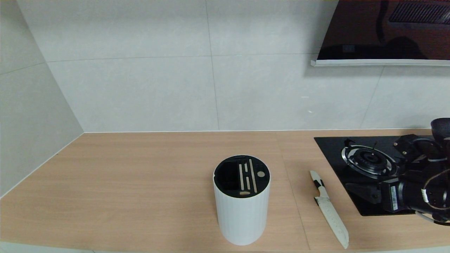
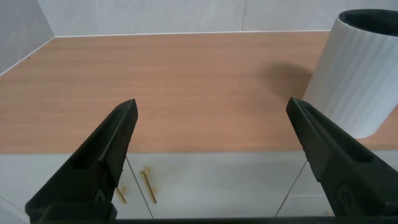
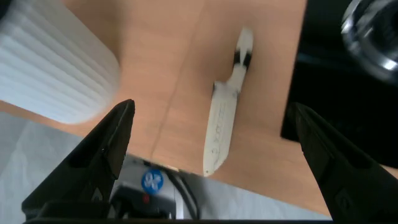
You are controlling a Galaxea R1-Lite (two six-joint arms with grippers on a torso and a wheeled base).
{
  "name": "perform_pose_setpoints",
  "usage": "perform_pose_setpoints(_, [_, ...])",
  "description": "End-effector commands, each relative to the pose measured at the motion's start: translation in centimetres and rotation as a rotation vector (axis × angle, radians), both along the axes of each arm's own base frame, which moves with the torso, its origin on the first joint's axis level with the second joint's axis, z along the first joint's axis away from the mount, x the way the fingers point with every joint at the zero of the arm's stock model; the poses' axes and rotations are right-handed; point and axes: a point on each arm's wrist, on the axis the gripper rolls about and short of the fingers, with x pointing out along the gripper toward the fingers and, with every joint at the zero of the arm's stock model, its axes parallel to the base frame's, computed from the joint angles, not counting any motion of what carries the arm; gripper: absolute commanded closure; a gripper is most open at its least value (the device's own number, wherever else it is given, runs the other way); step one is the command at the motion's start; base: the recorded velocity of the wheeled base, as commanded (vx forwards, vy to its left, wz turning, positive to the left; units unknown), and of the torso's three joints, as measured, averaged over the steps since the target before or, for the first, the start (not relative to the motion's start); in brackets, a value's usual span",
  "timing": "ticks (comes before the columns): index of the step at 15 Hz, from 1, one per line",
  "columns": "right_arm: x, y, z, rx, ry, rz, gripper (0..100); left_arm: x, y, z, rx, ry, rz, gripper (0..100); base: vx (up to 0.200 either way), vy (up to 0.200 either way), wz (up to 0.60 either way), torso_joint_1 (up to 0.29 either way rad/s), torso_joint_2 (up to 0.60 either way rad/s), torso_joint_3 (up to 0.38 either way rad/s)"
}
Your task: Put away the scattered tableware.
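The right gripper [image 3: 209, 117], jaws spread wide and empty, is hovering over the hob's left part, to the right of the white knife [image 1: 331, 218] lying flat on the counter [image 1: 140, 182] between the slotted holder [image 1: 242, 200] and the hob [image 1: 332, 149], so the pickup step seems to be starting and probably calls for moving over to the handle, while the left gripper [image 2: 211, 109], also spread, is hanging beside the holder.
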Motion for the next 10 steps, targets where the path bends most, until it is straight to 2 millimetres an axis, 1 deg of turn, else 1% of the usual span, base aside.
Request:
perform_pose_setpoints(1, [1.7,0.7,-2.5,-0.027,0.104,0.009,0,0.0,0.0,0.0,-0.001,0.0,0.0,0,0.0,0.0,0.0,0.0,0.0,0.0])
perform_pose_setpoints(3, [2.4,0.9,-3.8,-0.039,0.135,0.007,0,0.0,0.0,0.0,-0.001,0.0,0.0,0,0.0,0.0,0.0,0.0,0.0,0.0])
perform_pose_setpoints(5, [2.8,1.6,-5.5,-0.047,0.161,0.029,0,0.0,0.0,0.0,-0.001,0.0,0.0,0,0.0,0.0,0.0,0.0,0.0,0.0])
perform_pose_setpoints(8, [4.1,2.5,-8.7,-0.105,0.18,-0.005,0,0.0,0.0,0.0,-0.001,0.0,0.0,0,0.0,0.0,0.0,0.0,0.0,0.0])
perform_pose_setpoints(9, [4.7,2.7,-10.3,-0.128,0.183,-0.03,0,0.0,0.0,0.0,-0.001,0.0,0.0,0,0.0,0.0,0.0,0.0,0.0,0.0])
perform_pose_setpoints(10, [5.3,2.9,-11.5,-0.128,0.174,-0.04,0,0.0,0.0,0.0,-0.001,0.0,0.0,0,0.0,0.0,0.0,0.0,0.0,0.0])
